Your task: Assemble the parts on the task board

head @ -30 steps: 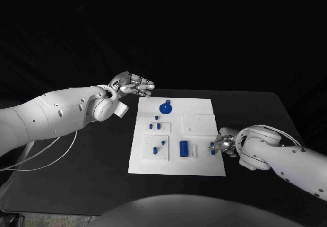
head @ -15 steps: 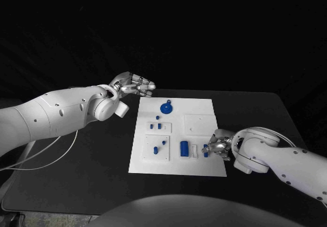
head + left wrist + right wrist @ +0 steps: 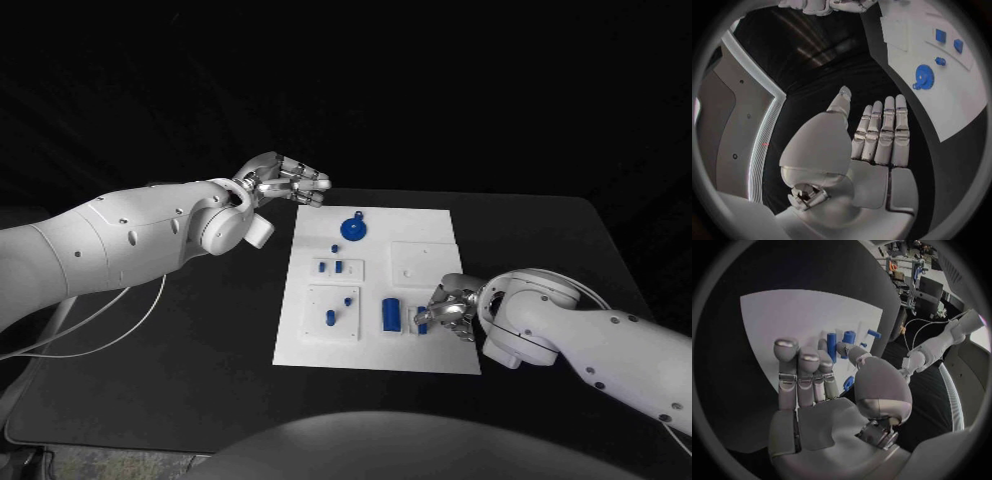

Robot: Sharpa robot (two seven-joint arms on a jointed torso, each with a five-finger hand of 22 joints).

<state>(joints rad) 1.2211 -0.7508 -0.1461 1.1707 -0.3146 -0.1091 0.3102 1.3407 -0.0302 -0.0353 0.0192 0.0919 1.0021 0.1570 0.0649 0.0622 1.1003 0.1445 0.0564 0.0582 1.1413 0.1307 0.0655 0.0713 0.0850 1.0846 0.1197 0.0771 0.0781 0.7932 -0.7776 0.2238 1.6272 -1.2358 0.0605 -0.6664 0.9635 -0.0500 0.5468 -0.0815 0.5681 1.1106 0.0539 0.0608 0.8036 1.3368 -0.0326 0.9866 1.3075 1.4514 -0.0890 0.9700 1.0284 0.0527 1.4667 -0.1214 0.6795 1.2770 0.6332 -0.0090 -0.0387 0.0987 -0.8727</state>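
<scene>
The white task board (image 3: pixel 418 225) lies in the middle of the black table. On it a round blue part (image 3: pixel 352 230) sits near the far edge, and a long blue cylinder (image 3: pixel 389 313) lies near the front. My right hand (image 3: pixel 450 306) hovers low over the board's near right area and pinches a small blue part (image 3: pixel 421 320) at its fingertips, just right of the cylinder. In the right wrist view its thumb meets the fingers (image 3: pixel 798 370) above the board (image 3: pixel 786 315). My left hand (image 3: pixel 284 182) hangs off the board's far left corner, fingers (image 3: pixel 882 132) straight and holding nothing.
Two small blue pieces (image 3: pixel 330 267) stand in a raised white tile on the board's left half, and more blue pieces (image 3: pixel 329 318) lie on the tile in front of it. A plain white square tile (image 3: pixel 421 262) sits on the right half. Black table surrounds the board.
My right hand has slid leftward over the board's front, from its right edge towards the blue cylinder, and the small blue part moved with it. The left hand stays put.
</scene>
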